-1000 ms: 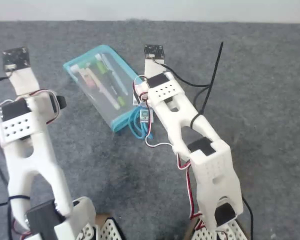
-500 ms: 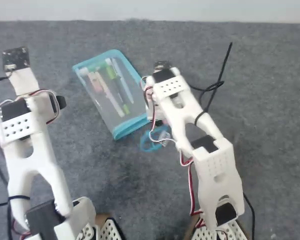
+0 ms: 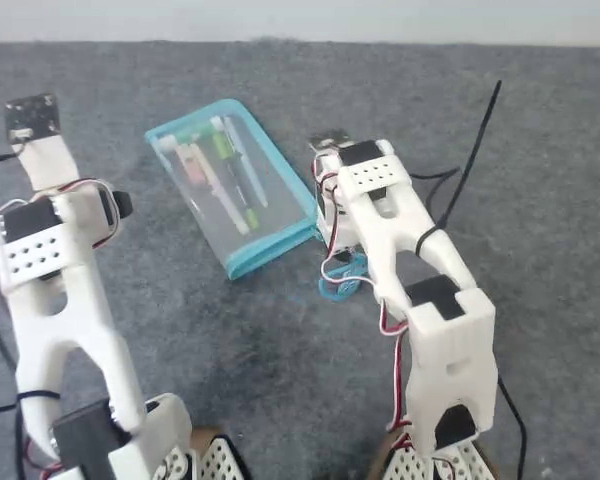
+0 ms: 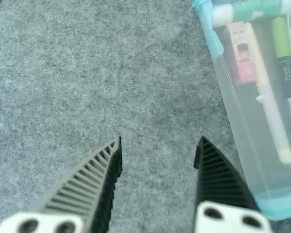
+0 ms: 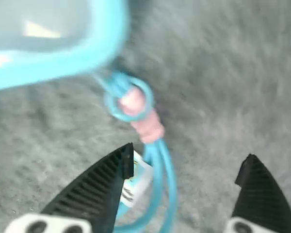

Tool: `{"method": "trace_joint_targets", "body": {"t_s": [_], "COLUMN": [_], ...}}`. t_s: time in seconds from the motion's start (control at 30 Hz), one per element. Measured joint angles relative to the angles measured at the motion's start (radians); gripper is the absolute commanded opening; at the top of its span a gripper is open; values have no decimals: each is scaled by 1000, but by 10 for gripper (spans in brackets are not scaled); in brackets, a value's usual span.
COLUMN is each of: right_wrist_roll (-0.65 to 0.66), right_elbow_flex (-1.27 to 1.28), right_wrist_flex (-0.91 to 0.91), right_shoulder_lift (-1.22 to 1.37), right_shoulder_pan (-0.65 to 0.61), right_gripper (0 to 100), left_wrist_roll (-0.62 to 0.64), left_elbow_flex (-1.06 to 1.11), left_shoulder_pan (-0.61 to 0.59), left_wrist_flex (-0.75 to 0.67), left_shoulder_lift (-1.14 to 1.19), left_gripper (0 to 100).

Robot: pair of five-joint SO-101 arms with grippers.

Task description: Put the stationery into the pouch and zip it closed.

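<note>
Inside clear teal-edged pouch (image 3: 272, 250): stationery (image 3: 227, 172) side by side; pouch on carpet (image 3: 220, 335).

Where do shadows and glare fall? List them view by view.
High view: even light, soft shadow beneath the right arm beside the pouch. Left wrist view: flat light, no hard shadows on the carpet. Right wrist view: a bright patch on the pouch, perhaps glare.

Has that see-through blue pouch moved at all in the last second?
Yes. In the high view the pouch has slid a little to the right, away from the left arm, which has kept still.
</note>
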Motion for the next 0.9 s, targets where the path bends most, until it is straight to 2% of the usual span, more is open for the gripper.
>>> {"method": "trace_joint_targets", "body": {"t_s": [0.27,0.53,0.8,0.9], "right_wrist_roll": [84,87,94,81], "right_elbow_flex": [11,11,6,-18], "right_wrist_flex": [-91,-95,-81,-41], "right_shoulder_lift": [-17,74,77,-5], "right_shoulder_pan": [-83,-37,-6,-11], "right_gripper": [199,2,6,6], "left_wrist_roll": [0,0,-5,-69], "left_elbow_flex": [0,0,0,5], "left_shoulder_pan": [17,18,18,34], "left_wrist_flex": [0,0,0,0], "left_shoulder_lift": [0,0,0,0], "left_gripper": [232,232,232,232]}}
